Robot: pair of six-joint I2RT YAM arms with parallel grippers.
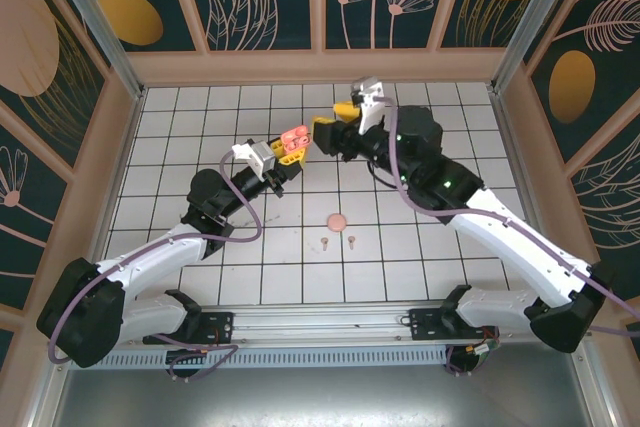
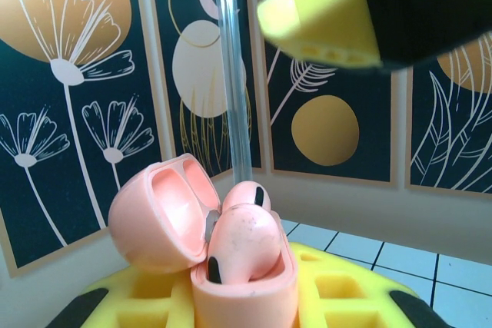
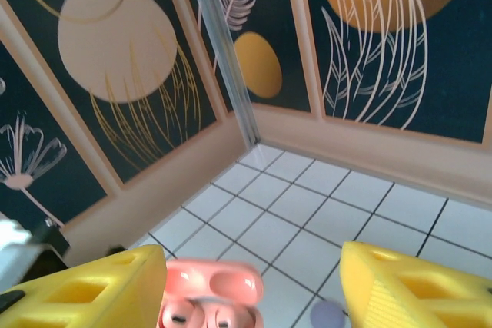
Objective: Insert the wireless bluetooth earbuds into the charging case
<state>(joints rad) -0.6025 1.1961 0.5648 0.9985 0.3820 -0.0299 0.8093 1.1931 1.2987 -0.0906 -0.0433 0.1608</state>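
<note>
Left wrist view: the left gripper (image 2: 244, 309) is seen pressed in on the coral-pink charging case (image 2: 246, 289), which is pinched between its yellow fingers (image 2: 342, 297). The lid (image 2: 157, 213) is swung open to one side of that gripper, and two coral-pink earbuds (image 2: 242, 242) are seated in the case, just above the fingers. The right gripper (image 3: 254, 270) is held with its jaws spread apart and nothing is gripped or touched by it; the open case is seen between and just beyond its fingertips. From the top external view, two small stemmed earbuds (image 1: 323, 242) are found lying on the tiles (image 1: 200, 117), well apart from both grippers on the side towards the arm bases, near a round pink object (image 1: 337, 220).
</note>
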